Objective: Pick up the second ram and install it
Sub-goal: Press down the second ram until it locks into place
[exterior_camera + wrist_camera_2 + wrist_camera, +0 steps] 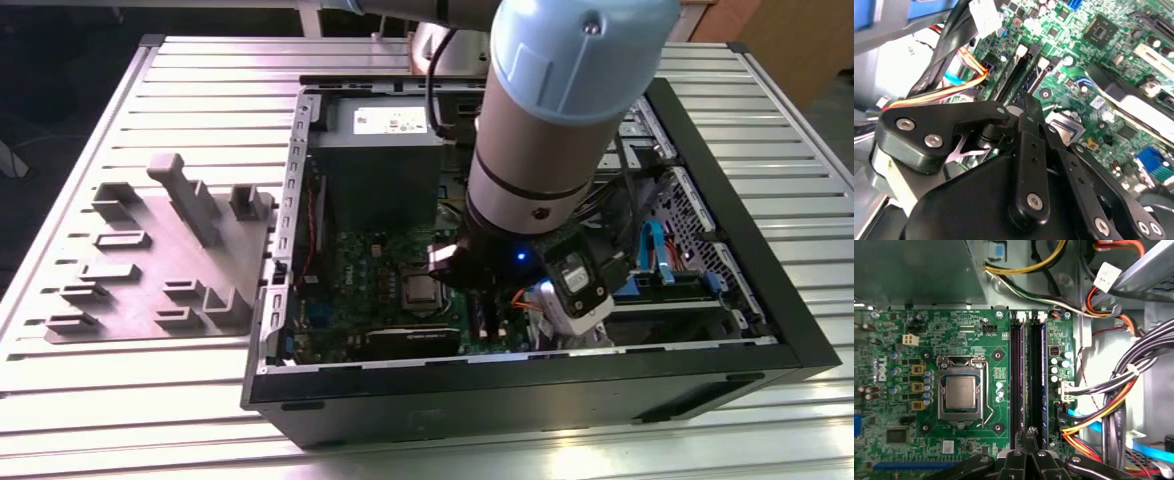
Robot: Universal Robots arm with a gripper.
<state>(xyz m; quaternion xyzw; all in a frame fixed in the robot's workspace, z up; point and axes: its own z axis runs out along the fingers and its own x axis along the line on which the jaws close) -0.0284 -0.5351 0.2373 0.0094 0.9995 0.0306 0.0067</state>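
Gripper (pixel 1029 440) fingers look pressed together, empty, tips just over the near end of the memory slots (pixel 1026 380). Second ram (pixel 1043 385) seems seated in the slot directly ahead, long axis running away from the fingertips, beside the CPU socket (pixel 960 392).

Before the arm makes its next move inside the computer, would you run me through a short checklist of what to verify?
1. Gripper lined up with the memory slots: ok. In the first wrist view its tip sits at the end of the two long black slots.
2. Fingers shut with nothing sticking out between them: ok, in both wrist views.
3. Second ram fully seated in a slot: cannot tell. The slots look dark from above.
4. Cable bundle off the slots: ok. It lies beside them, not across them.
5. Processor socket untouched: ok. It lies apart from the gripper.
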